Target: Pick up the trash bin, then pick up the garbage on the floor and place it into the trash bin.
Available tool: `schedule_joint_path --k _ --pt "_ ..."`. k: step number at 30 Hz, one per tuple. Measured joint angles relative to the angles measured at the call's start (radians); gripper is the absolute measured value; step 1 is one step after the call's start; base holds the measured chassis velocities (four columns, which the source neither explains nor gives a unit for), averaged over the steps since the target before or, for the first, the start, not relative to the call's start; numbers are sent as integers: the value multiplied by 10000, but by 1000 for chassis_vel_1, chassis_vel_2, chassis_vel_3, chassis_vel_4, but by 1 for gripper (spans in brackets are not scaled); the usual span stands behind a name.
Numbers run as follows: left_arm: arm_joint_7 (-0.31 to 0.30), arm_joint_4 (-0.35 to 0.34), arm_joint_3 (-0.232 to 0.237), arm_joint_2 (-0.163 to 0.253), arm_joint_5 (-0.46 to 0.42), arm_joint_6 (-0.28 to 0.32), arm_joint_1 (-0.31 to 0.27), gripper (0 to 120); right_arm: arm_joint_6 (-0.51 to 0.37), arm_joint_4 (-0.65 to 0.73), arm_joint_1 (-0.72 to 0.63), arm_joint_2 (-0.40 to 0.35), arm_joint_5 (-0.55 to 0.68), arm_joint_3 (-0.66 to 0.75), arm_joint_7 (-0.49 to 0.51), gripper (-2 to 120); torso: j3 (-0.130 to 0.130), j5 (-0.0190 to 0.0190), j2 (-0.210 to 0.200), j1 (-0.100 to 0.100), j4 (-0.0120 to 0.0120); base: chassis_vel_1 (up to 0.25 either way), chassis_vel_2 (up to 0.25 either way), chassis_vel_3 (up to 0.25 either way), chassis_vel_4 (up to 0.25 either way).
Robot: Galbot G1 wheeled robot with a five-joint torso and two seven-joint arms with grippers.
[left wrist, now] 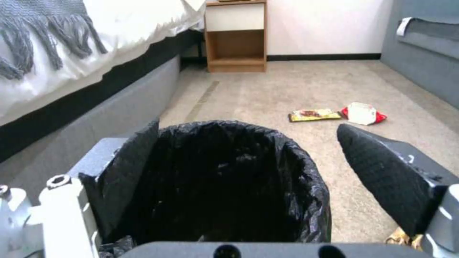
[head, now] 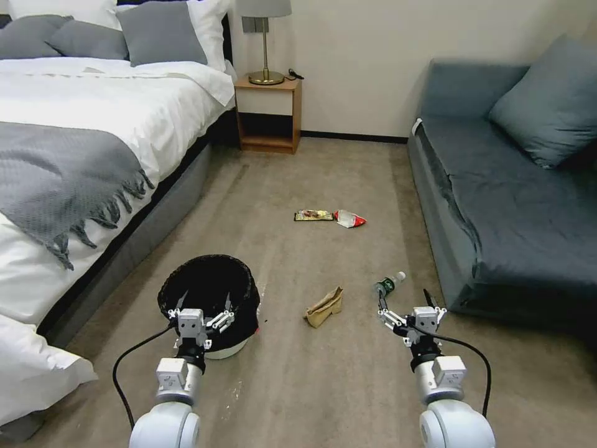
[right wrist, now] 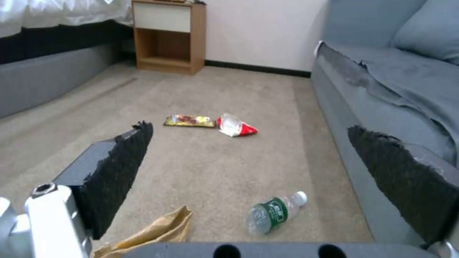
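Your left gripper point(head: 203, 309) hangs spread over the bin point(head: 210, 297) at lower left, ready to straddle its near rim. Your right gripper point(head: 410, 309), also spread, hovers lower right near the bottle point(head: 389, 284), holding nothing.

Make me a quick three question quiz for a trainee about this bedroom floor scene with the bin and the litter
1. True or false: the left gripper is open at the trash bin.
2. Which litter lies nearest the right gripper? A) bottle B) paper bag C) red-and-white packet
3. Fill in: the snack wrapper lies right beside the ____.

Key: 1 true; 2 A; 3 red-and-white packet.
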Motion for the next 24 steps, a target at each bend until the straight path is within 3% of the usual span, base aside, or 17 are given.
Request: schedule_joint_path --k 6,9,12,13,17,18,24 --pt "-1 0 0 0 1 0 0 100 0 0 0 1 0 0 0 100 0 0 0 0 -1 0 0 0 0" --pt "-324 0 253 176 -285 476 -369 100 -163 97 -73 0 196 136 8 100 0 4 0 0 4 0 0 0 0" --pt "-936 18 757 511 -846 1393 -1088 100 -963 648 -498 -29 1073 830 189 100 0 -1 0 0 -2 0 0 0 0" --pt "-936 18 757 511 -846 1393 -1088 100 -963 648 -498 -29 1073 830 189 100 0 -1 0 0 -2 0 0 0 0" --pt "-1953 67 1581 1066 -1781 2909 -2271 100 -2380 1634 -1232 -84 2622 2023 496 100 1 1 -1 0 -2 0 0 0 0" --pt "-1953 67 1581 1066 -1781 2909 -2271 100 -2380 1634 -1232 -84 2622 2023 496 100 1 1 -1 0 -2 0 0 0 0" --pt "-3154 118 2551 1717 -2877 4698 -3663 100 -4027 2769 -2085 -117 4468 3393 881 100 0 -6 0 1 -3 0 0 0 0"
